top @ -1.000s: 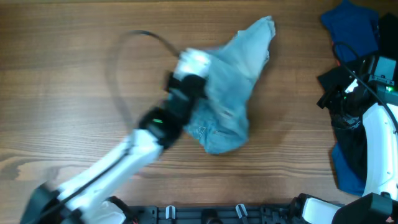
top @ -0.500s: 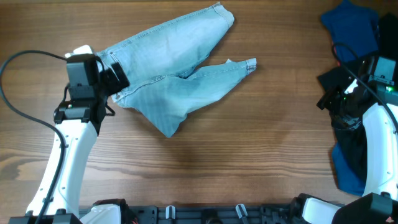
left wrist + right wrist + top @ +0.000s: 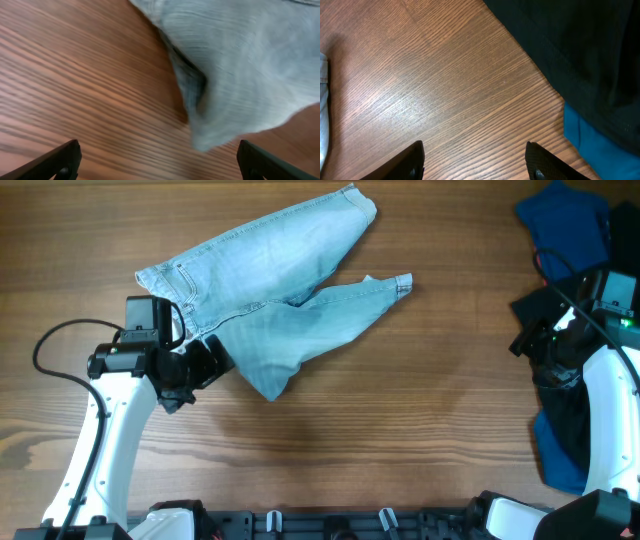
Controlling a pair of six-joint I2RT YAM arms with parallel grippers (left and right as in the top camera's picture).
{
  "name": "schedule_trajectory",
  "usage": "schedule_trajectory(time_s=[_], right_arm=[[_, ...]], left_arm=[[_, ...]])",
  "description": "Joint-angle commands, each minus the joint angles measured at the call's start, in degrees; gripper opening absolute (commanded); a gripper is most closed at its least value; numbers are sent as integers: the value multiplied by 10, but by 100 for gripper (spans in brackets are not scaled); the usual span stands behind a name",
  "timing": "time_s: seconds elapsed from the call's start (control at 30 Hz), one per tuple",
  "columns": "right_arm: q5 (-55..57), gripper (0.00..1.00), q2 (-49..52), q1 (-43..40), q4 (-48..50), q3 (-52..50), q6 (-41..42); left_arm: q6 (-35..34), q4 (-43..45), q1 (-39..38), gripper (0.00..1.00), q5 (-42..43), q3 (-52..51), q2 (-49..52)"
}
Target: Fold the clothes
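Note:
The clothes, light blue denim shorts [image 3: 265, 290], lie spread out on the wooden table, waistband to the left and both legs pointing right. My left gripper [image 3: 200, 375] hovers just off their lower left edge, open and empty. In the left wrist view the shorts [image 3: 240, 65] fill the upper right, and a folded corner hangs down close to the right finger of the left gripper [image 3: 160, 165]. Over bare wood at the right edge of the table, my right gripper [image 3: 520, 328] is open with nothing between the fingers of the right gripper [image 3: 477, 162].
A dark royal-blue garment [image 3: 565, 225] and a black garment [image 3: 560, 405] are heaped at the right edge around the right arm. They show in the right wrist view as black cloth [image 3: 580, 50] over blue cloth [image 3: 585, 135].
The left gripper dragged the bunched shorts leftward and spread them out, let go of the waistband, and has since drawn back toward the front edge. The right arm has not moved.

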Motion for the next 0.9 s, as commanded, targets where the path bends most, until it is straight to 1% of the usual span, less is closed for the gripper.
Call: schedule_trajectory(time_s=[0.0,0.1,0.17,0.2,0.23,0.3,0.43,0.57,0.7,0.8,0.87], right_arm=[[-5,65,4,-2,2,6,-8],[-6,65,4,-2,1,6,-31],[-29,66,4,0,5,6,-73],[-62,67,5,3,11,6,-110],[-152,67,5,12,25,6,-160],[-239,68,8,33,51,6,-199],[-304,71,34,86,107,6,-217],[-297,74,97,143,190,6,-212],[-304,80,165,169,266,6,-196],[-314,80,221,184,320,6,-195],[-314,81,261,192,364,6,-178]], left_arm=[[-51,25,-1,100,41,-30,1],[-61,73,-1,100,55,-62,1],[-61,111,-1,100,89,-78,1],[-63,134,-3,100,107,-86,1],[-63,182,-13,100,121,-100,1],[-65,224,-34,100,120,-111,1],[-65,268,-77,100,118,-111,7],[-65,297,-108,100,95,-111,19],[-65,296,-117,100,83,-111,37],[-65,296,-117,100,67,-111,48],[-65,298,-117,100,57,-111,53]])
